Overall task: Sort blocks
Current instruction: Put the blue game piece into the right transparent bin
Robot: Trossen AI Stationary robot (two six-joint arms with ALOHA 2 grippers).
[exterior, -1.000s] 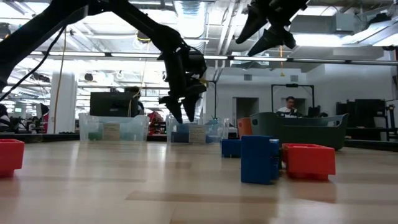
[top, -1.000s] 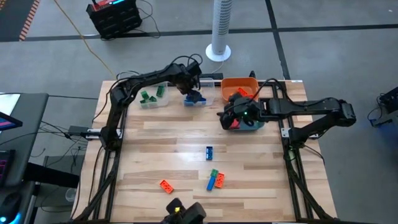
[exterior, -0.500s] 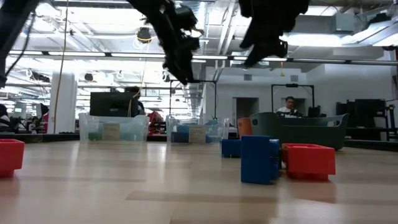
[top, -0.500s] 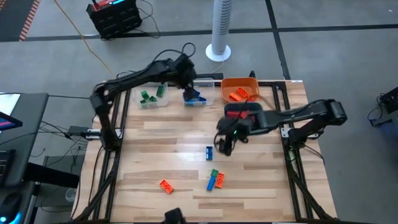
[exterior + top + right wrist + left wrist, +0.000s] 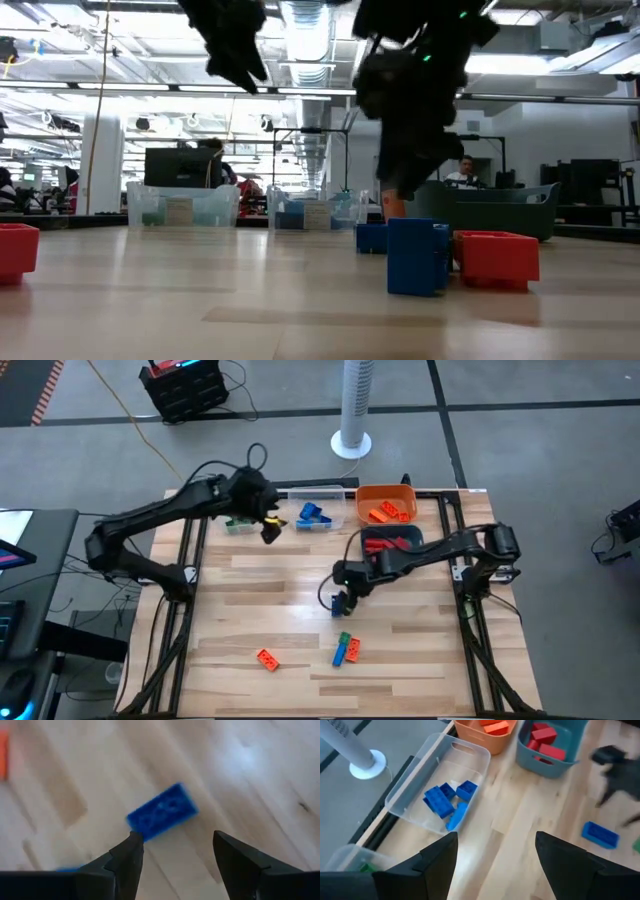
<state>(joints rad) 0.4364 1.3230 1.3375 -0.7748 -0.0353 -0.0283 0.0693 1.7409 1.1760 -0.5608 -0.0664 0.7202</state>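
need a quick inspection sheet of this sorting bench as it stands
surface: wooden table, bare in the middle.
job's things: loose blue block under the right claw; orange block and a green, blue and orange cluster near the front; sorted blocks in the clear bin, orange bin and teal bin.
clutter: nothing seen.
grippers: left claw open, empty, by the clear bins; right claw open over the blue block.
cables: on the floor behind.
surroundings: white fan pole, person in the background.
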